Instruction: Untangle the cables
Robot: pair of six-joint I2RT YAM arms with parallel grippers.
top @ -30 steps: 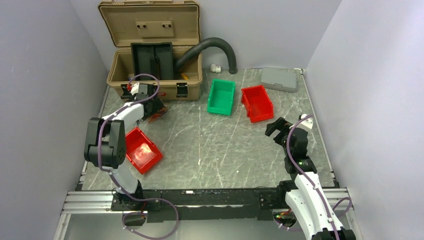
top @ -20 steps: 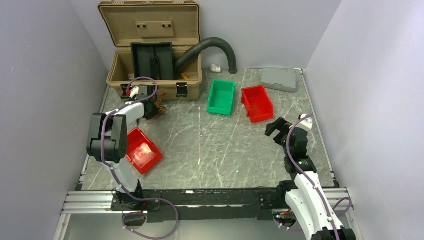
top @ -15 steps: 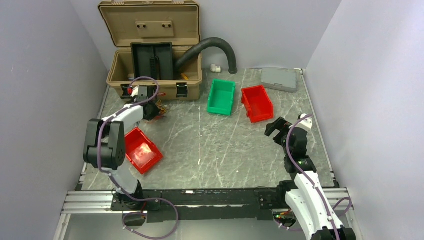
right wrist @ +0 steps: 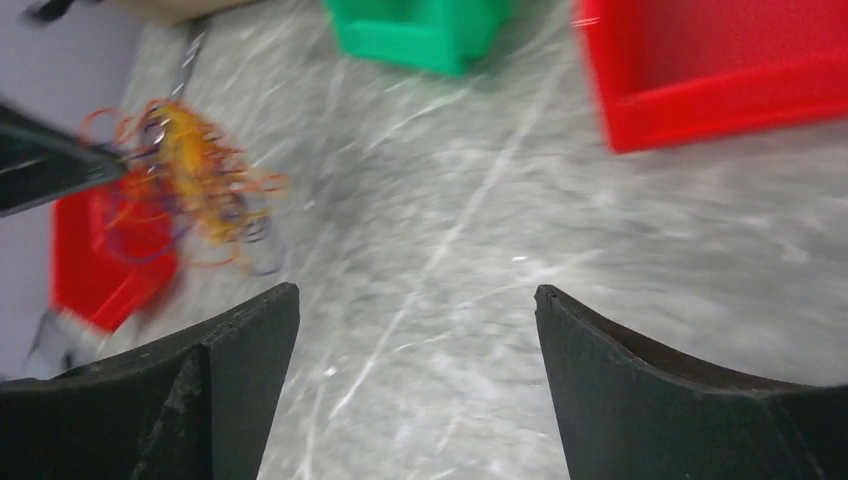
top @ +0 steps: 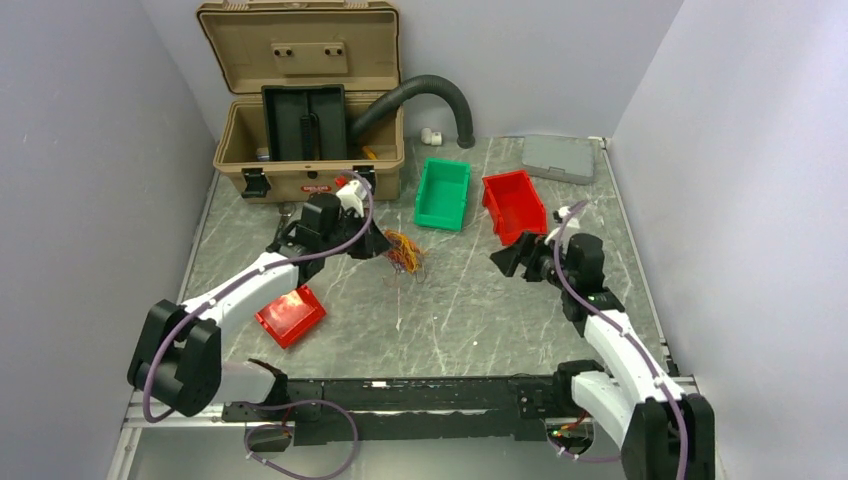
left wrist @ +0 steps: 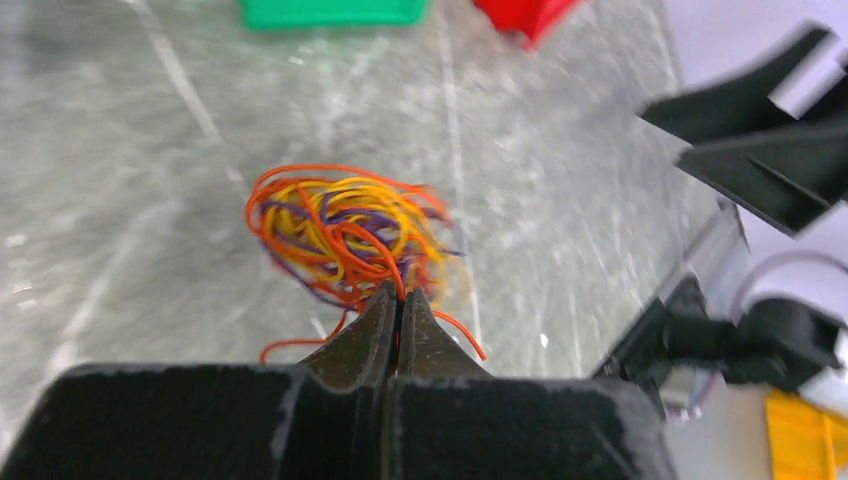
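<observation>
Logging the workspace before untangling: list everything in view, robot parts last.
cables: one tangled bundle, orange, yellow and purple, mid-table
toolbox: one, tan, lid open, far left
hose: one, black, corrugated, arching from the toolbox
green bin: one, green, far centre
red bins: two, red, one beside the green bin, the other near left
case: one, grey, far right
fitting: one, white, by the hose end
left gripper: one, black, shut on the cables
right gripper: one, black, open, empty, right of the bundle

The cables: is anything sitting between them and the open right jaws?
Nothing visible does. Only bare table lies between the cables, pinched in the shut left jaws, and the open right jaws facing them.
</observation>
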